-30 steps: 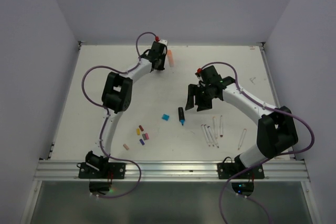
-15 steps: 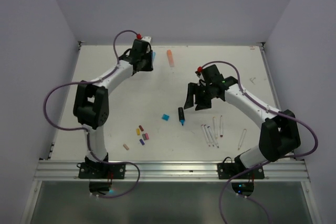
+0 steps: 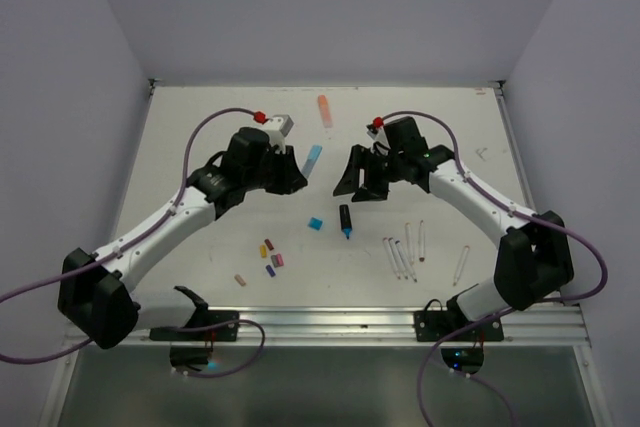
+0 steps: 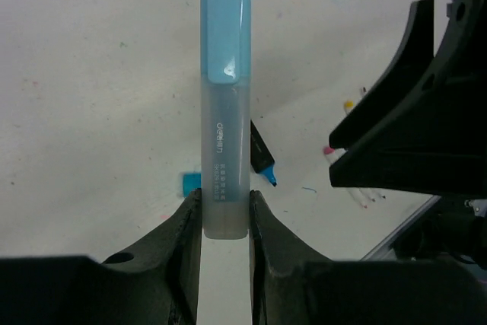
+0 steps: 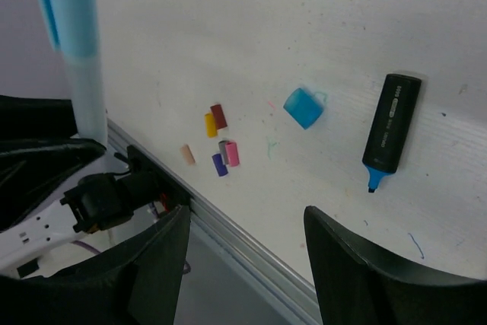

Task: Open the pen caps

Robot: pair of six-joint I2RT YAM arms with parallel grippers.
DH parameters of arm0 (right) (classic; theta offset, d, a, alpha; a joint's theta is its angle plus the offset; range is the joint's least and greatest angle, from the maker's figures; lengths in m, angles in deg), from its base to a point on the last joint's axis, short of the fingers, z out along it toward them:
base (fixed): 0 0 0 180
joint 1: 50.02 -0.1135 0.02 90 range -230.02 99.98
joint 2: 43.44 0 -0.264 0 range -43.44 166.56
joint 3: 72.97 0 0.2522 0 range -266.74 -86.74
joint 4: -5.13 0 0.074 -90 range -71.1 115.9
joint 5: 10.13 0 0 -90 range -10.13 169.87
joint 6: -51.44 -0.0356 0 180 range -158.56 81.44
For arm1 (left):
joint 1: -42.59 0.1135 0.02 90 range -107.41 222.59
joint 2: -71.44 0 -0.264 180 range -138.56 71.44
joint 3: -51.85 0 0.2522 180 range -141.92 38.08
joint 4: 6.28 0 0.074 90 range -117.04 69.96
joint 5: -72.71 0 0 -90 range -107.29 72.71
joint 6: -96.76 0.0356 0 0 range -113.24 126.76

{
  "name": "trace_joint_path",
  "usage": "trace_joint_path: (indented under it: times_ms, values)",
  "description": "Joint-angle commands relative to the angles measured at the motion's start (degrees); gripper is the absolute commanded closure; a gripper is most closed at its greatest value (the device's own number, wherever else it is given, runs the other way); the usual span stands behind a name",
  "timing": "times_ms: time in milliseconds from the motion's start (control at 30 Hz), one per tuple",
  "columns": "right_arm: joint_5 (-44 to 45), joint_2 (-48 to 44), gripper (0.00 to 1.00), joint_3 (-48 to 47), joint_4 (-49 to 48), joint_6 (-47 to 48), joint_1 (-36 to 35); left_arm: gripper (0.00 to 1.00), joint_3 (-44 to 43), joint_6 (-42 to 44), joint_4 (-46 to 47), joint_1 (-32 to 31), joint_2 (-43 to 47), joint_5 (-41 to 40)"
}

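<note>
My left gripper is shut on the lower body of a light blue highlighter, held above the table with its blue cap on and pointing away. My right gripper is open and empty, just right of the highlighter's capped end. The highlighter stands at the upper left of the right wrist view. A loose blue cap lies beside an uncapped black marker. Small yellow, dark red, pink, purple and peach caps lie loose.
A salmon marker lies at the back of the table. Several thin white pen barrels lie at the right front, one more further right. The metal rail runs along the near edge.
My left arm swung from the back of the table to the middle, carrying the blue highlighter. My right gripper moved a little back and left, closer to the highlighter.
</note>
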Motion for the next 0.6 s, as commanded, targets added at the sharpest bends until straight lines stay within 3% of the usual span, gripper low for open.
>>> trace_joint_path:
  times_ms: [0, 167, 567]
  values:
    - [-4.0, -3.5, 0.35, 0.6, -7.0, -5.2, 0.2, 1.0, 5.0, -5.3, -0.6, -0.6, 6.4, 1.5]
    - [-5.6, -5.8, 0.37, 4.1, -16.6, -12.0, -0.1, 1.0, 6.9, -7.2, -1.8, -1.9, 9.4, 0.9]
    - [-0.2, -4.4, 0.45, 4.8, -26.5, -23.5, -4.6, 1.0, 4.1, -8.3, -3.3, -3.0, 8.6, -1.1]
